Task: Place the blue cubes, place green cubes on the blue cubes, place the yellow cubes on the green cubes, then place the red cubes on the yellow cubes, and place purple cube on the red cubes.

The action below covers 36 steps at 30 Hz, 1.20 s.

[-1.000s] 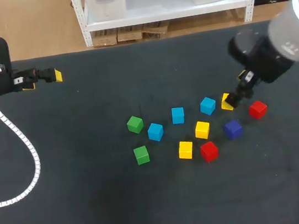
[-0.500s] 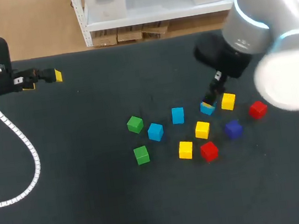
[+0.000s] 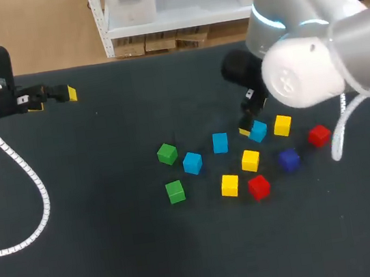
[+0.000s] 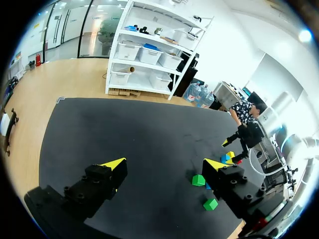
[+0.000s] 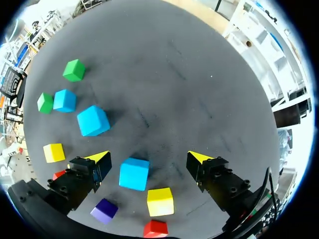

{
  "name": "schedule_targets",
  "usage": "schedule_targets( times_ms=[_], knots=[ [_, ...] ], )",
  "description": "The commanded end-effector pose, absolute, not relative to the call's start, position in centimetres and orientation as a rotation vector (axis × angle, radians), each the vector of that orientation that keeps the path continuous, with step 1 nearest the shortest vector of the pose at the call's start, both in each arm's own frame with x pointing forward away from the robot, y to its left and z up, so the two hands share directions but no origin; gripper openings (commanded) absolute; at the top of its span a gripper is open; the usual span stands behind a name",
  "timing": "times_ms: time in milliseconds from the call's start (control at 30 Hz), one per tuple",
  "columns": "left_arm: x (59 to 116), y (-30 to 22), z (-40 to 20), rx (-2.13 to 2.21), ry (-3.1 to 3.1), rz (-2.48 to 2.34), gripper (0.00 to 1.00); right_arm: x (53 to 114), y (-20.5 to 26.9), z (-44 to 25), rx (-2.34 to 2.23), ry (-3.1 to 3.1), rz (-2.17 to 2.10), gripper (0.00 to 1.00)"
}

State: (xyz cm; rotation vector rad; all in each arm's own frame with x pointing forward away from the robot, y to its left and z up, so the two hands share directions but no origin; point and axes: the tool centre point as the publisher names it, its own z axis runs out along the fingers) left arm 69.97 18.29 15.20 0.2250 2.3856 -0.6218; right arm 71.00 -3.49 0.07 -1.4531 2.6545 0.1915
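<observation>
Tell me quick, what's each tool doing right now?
Left tool: open, holding nothing.
Right tool: open, straddling a blue cube, not gripping it.

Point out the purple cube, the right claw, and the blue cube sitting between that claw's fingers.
purple cube (image 3: pixel 288 159), head view, centre of its top face.
right claw (image 5: pixel 148 158), right wrist view, midway between its yellow tips.
blue cube (image 5: pixel 134 174), right wrist view, middle of its top face.

Matt dark cloth covers the table (image 3: pixel 105 260); the blue cube (image 5: pixel 134 174) looks smooth and matt.
</observation>
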Motion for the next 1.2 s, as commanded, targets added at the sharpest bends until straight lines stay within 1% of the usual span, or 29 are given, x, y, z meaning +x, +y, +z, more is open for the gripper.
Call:
schedule_targets(
  times_ms=[33,100,200,333,400,467,533,767,1200],
  knots=[
    [69.9,18.5,15.1,0.230,2.377,-0.633,1.00,71.5,-3.6,-0.2,-1.477,2.703,0.211,0.92],
    [69.9,18.5,15.1,0.230,2.377,-0.633,1.00,71.5,-3.9,-0.4,-1.472,2.720,0.201,0.78],
    [69.9,18.5,15.1,0.230,2.377,-0.633,1.00,71.3,-4.3,-0.7,-1.475,2.742,0.201,0.51],
    [69.9,18.5,15.1,0.230,2.377,-0.633,1.00,71.0,-4.5,-1.0,-1.492,2.755,0.193,0.39],
    [69.9,18.5,15.1,0.230,2.377,-0.633,1.00,70.9,-4.5,-1.0,-1.506,2.755,0.186,0.31],
    [69.9,18.5,15.1,0.230,2.377,-0.633,1.00,70.8,-4.5,-0.9,-1.513,2.751,0.179,0.20],
    [69.9,18.5,15.1,0.230,2.377,-0.633,1.00,70.9,-4.4,-0.5,-1.537,2.721,0.182,0.00],
    [69.9,18.5,15.1,0.230,2.377,-0.633,1.00,71.6,-3.0,1.0,-1.725,2.567,0.168,0.00],
    [69.9,18.5,15.1,0.230,2.377,-0.633,1.00,74.5,0.3,0.4,-2.041,2.310,0.093,0.00]
  ],
)
